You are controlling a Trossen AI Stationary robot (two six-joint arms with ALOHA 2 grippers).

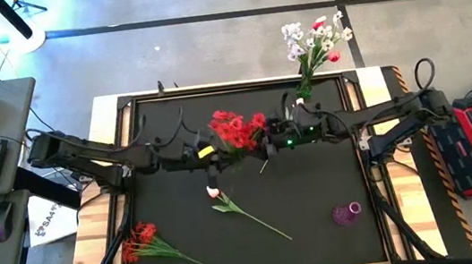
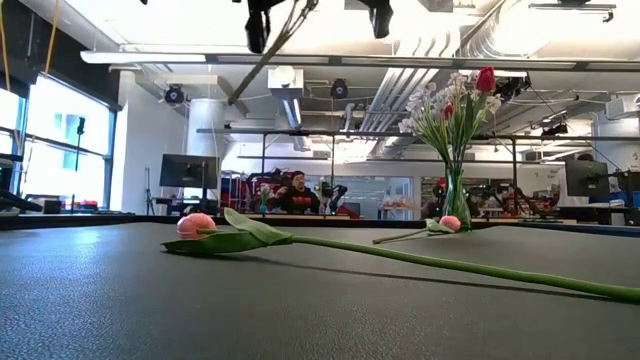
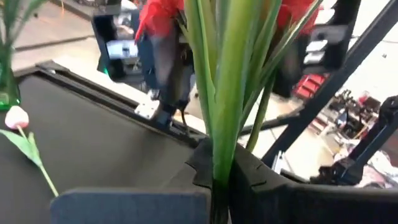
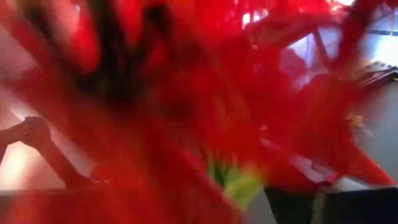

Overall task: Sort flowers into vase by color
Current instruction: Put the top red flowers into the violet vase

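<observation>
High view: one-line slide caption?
Left gripper holds red bunch mid-table beside right gripper; tulip lies below.

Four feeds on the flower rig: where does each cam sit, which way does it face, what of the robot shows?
High: overhead, straight down; both arms meet over the mat at the red bunch.
Low: table height, level across the mat; pink tulip, vase, arms only at top.
Left wrist: along the left gripper, shut on the bunch's stems.
Right wrist: filled by red blossoms.
Shared: the red bunch, in the high and both wrist views.
</observation>
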